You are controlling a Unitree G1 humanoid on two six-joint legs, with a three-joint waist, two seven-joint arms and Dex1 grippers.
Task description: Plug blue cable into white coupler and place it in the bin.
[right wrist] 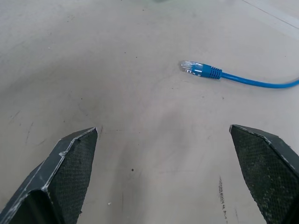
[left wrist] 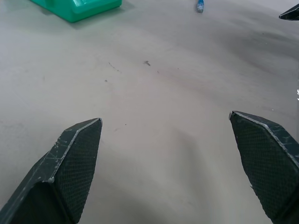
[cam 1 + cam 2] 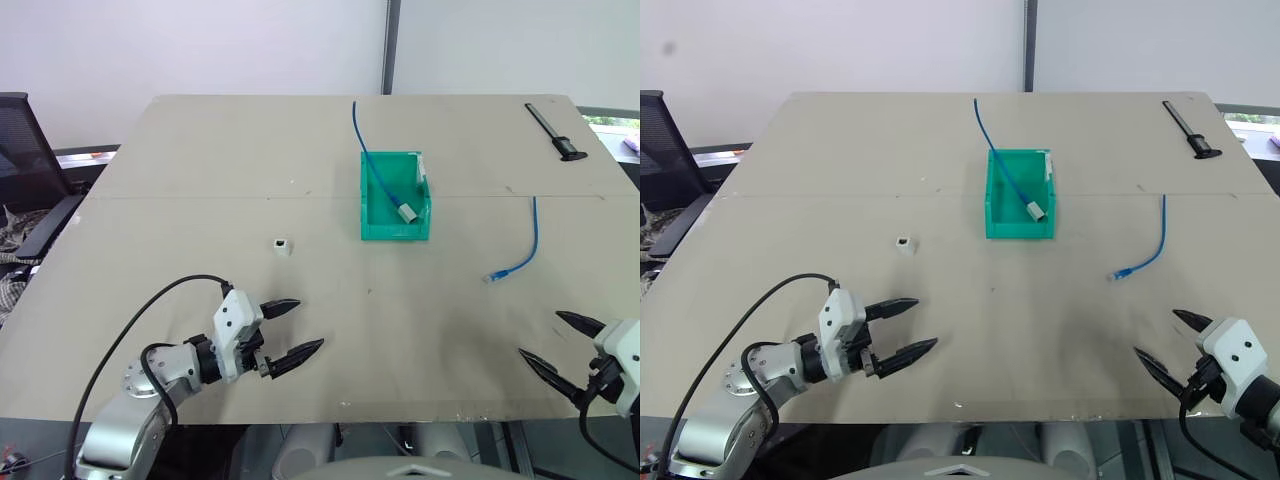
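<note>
**On the beige table: cable and coupler apart, both grippers empty**

On the table [image 3: 200, 150], the short blue cable [image 3: 528, 245] lies loose on the robot's right side, well apart from the bin [image 3: 395, 232]. It runs in a gentle curve toward the near edge and ends in a small clear plug, seen closely in the right wrist view [image 1: 192, 68]. That plug rests flat on the surface, touching nothing else.

The white coupler [image 3: 282, 245] sits alone on the left half of the table, to the left of the bin and well apart from the cable. Its dark socket opening appears to face upward, though it is too small to be sure.

The green bin stands upright near the table's centre. Inside it lies a pale grey-white coupler [image 3: 407, 212] joined to a longer blue cable [image 3: 362, 140], which trails out over the bin's far wall toward the back of the table.

Left gripper [image 3: 292, 329] — fingers spread wide, nothing between them, hovering near the front edge, pointing toward the robot's right. Right gripper [image 3: 562, 341] — likewise spread wide and empty, near the front right corner, pointing toward the robot's left; the cable's plug lies ahead of it.

A black tool-like object [image 3: 555, 132] lies at the far right corner. An office chair [image 3: 25, 160] stands beside the table's left edge.
</note>
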